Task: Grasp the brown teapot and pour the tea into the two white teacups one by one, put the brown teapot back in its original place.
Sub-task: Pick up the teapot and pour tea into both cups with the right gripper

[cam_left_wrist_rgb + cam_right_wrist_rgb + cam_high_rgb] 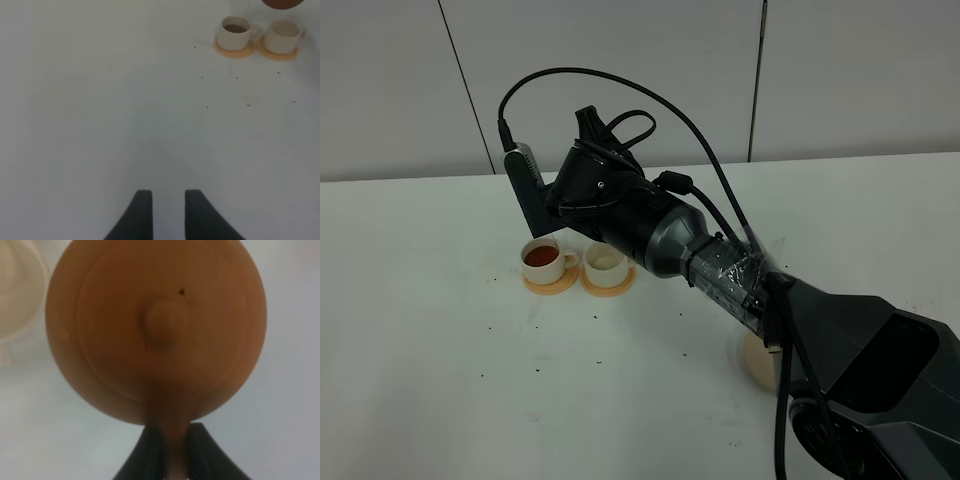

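Jaws astride handle (172,447) of brown teapot (155,325)

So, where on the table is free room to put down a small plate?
Free: the wide bare table in front of the two white teacups, only dark specks on it; also the stretch left of the cups. Crowded: above the cups, where the right gripper holds the brown teapot, and around the half-hidden beige coaster.

**Right arm stretched out, left gripper slightly parted**

The right arm (660,235) is being held stretched from the near right across the middle, wrist raised. The right gripper (170,440) is being clamped on the handle of the brown teapot (155,330). The left gripper (164,197) is being held with fingers narrowly apart, gripping nothing.
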`<action>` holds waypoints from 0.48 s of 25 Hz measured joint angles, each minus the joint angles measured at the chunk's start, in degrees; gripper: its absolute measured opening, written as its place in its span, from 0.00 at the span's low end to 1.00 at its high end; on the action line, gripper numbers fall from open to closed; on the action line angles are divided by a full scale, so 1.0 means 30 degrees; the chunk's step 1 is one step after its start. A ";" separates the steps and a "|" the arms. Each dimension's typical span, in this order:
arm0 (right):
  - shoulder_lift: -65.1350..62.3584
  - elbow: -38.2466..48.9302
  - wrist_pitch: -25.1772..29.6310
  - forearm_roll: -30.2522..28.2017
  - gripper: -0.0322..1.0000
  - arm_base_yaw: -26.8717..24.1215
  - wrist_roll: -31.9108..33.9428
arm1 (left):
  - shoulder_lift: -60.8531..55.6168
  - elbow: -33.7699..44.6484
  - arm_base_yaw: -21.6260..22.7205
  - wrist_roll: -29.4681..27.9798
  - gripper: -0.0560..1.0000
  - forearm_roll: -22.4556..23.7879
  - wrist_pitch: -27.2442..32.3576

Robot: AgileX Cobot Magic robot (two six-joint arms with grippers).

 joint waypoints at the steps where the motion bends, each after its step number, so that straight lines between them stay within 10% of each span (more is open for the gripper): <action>1: 0.0000 0.0000 0.0028 0.0049 0.12 0.0000 0.0000 | 0.0000 0.0000 0.0000 0.0000 0.27 0.0000 0.0000; 12: -0.0579 0.0000 0.0198 0.1390 0.12 0.0000 -0.0312 | 0.0000 0.0000 0.0000 0.0000 0.27 0.0000 0.0000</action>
